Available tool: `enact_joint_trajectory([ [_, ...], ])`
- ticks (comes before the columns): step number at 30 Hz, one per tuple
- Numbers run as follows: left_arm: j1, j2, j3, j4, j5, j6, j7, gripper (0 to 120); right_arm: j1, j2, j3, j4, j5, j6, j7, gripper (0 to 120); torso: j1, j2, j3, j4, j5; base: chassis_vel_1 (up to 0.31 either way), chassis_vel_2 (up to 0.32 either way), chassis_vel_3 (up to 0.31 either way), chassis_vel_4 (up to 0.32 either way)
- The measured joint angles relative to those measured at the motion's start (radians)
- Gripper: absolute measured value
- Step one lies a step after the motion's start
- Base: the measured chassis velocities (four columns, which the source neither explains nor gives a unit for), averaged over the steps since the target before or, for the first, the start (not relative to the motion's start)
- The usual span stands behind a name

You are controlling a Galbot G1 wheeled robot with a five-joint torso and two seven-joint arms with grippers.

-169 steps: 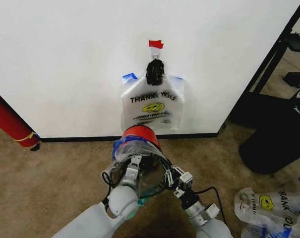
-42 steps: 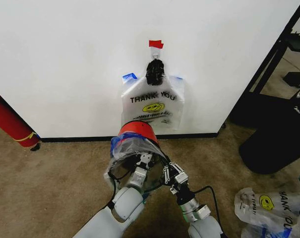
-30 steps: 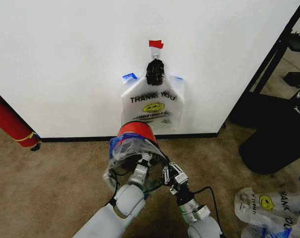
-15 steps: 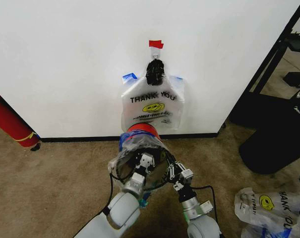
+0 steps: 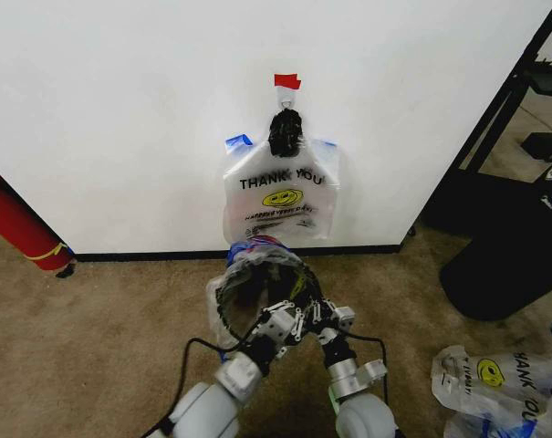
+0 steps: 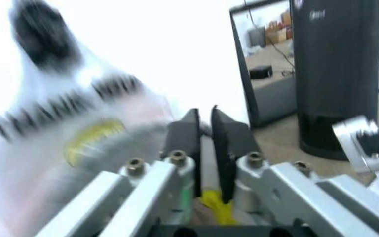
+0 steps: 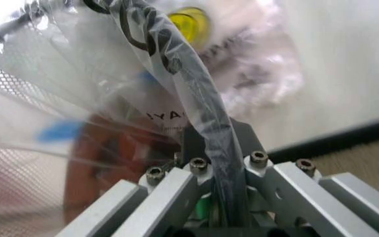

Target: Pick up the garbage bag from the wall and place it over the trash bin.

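Trash bin (image 5: 257,278) on carpet below wall (image 5: 120,119), garbage bag (image 5: 232,301) draped over its rim and lining the mesh. Right gripper (image 5: 319,315) pinches bin rim with bag film in its jaws. Left gripper (image 5: 285,321) jaws nearly together, nothing between. More bags (image 5: 277,196) hang from hook

trash bin (image 5: 262,283) blocked behind by wall (image 5: 120,119)
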Motion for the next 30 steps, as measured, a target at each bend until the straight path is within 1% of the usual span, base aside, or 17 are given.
enact_joint_trajectory([
  [2, 0.024, 0.032, -0.042, -0.069, 0.0, -0.001, -0.001, 21, -0.007, -0.02, 0.012, 0.026, 0.052, -0.023, 0.018, 0, 0.0, 0.0, 0.0, 0.0, 0.0, 0.0, 0.0, 0.0, 0.0],
  [4, 0.037, 0.048, -0.067, -0.114, 0.0, -0.002, -0.014, 29, -0.015, -0.028, 0.016, 0.052, 0.085, -0.048, 0.043, 0, 0.0, 0.0, 0.0, 0.0, 0.0, 0.0, 0.0, 0.0, 0.0],
  [5, 0.04, 0.051, -0.074, -0.128, 0.002, -0.002, -0.023, 34, -0.02, -0.03, 0.016, 0.064, 0.093, -0.059, 0.054, 0, 0.0, 0.0, 0.0, 0.0, 0.0, 0.0, 0.0, 0.0, 0.0],
  [6, 0.04, 0.051, -0.074, -0.128, 0.002, -0.002, -0.023, 34, -0.02, -0.03, 0.016, 0.064, 0.093, -0.059, 0.054, 0, 0.0, 0.0, 0.0, 0.0, 0.0, 0.0, 0.0, 0.0, 0.0],
  [8, 0.043, 0.05, -0.095, -0.148, 0.014, 0.0, -0.042, 41, -0.032, -0.031, 0.015, 0.089, 0.103, -0.084, 0.084, 0, 0.0, 0.0, 0.0, 0.0, 0.0, 0.0, 0.0, 0.0, 0.0],
  [11, 0.068, 0.053, -0.166, -0.177, 0.039, 0.016, -0.053, 54, -0.051, -0.027, 0.013, 0.138, 0.123, -0.13, 0.167, 0, 0.0, 0.0, 0.0, 0.0, 0.0, 0.0, 0.0, 0.0, 0.0],
  [12, 0.068, 0.053, -0.166, -0.177, 0.039, 0.016, -0.053, 54, -0.051, -0.027, 0.013, 0.138, 0.123, -0.13, 0.167, 0, 0.0, 0.0, 0.0, 0.0, 0.0, 0.0, 0.0, 0.0, 0.0],
  [14, 0.095, 0.077, -0.199, -0.179, 0.037, 0.026, -0.059, 65, -0.053, -0.018, 0.015, 0.161, 0.135, -0.141, 0.227, 0, 0.0, 0.0, 0.0, 0.0, -0.0001, 0.0, 0.0, 0.0, 0.0],
  [17, 0.145, 0.117, -0.251, -0.164, 0.031, 0.029, -0.059, 77, -0.052, 0.006, 0.029, 0.188, 0.157, -0.147, 0.328, 0, 0.0, 0.0, 0.0, 0.0001, -0.0001, 0.0, 0.0, 0.0, 0.0],
  [18, 0.145, 0.117, -0.251, -0.164, 0.031, 0.029, -0.059, 77, -0.052, 0.006, 0.029, 0.188, 0.157, -0.147, 0.328, 0, 0.0, 0.0, 0.0, 0.0001, -0.0001, 0.0, 0.0, 0.0, 0.0],
  [19, 0.159, 0.128, -0.262, -0.159, 0.029, 0.029, -0.058, 79, -0.053, 0.014, 0.034, 0.196, 0.165, -0.147, 0.356, 0, 0.0, 0.0, 0.0, 0.0, -0.0001, 0.0, 0.0, 0.0, 0.0],
  [20, 0.175, 0.141, -0.27, -0.153, 0.026, 0.034, -0.055, 86, -0.054, 0.021, 0.04, 0.205, 0.173, -0.146, 0.382, 0, 0.0, 0.0, 0.0, 0.0, 0.0, 0.0, 0.0, 0.0, 0.0],
  [23, 0.199, 0.163, -0.268, -0.134, 0.017, 0.058, -0.045, 97, -0.056, 0.036, 0.049, 0.222, 0.184, -0.141, 0.43, 0, 0.0, 0.0, 0.0, 0.0, 0.0, 0.0, 0.0, 0.0, 0.0],
  [25, 0.2, 0.166, -0.263, -0.126, 0.014, 0.069, -0.043, 98, -0.056, 0.04, 0.051, 0.226, 0.186, -0.138, 0.438, 0, 0.0, 0.0, 0.0, 0.0, 0.0001, 0.0, 0.0, 0.0, 0.0],
  [27, 0.191, 0.164, -0.231, -0.085, -0.013, 0.117, -0.043, 100, -0.059, 0.05, 0.053, 0.237, 0.185, -0.125, 0.455, 0, 0.0, 0.0, 0.0, 0.0001, 0.0, 0.0, 0.0, 0.0, 0.0],
  [29, 0.17, 0.15, -0.211, -0.056, -0.037, 0.139, -0.05, 100, -0.064, 0.052, 0.053, 0.241, 0.176, -0.114, 0.456, 0, 0.0, 0.0, 0.0, 0.0, -0.0001, 0.0, 0.0, 0.0, 0.0],
  [30, 0.17, 0.15, -0.211, -0.056, -0.037, 0.139, -0.05, 100, -0.064, 0.052, 0.053, 0.241, 0.176, -0.114, 0.456, 0, 0.0, 0.0, 0.0, 0.0, -0.0001, 0.0, 0.0, 0.0, 0.0],
])
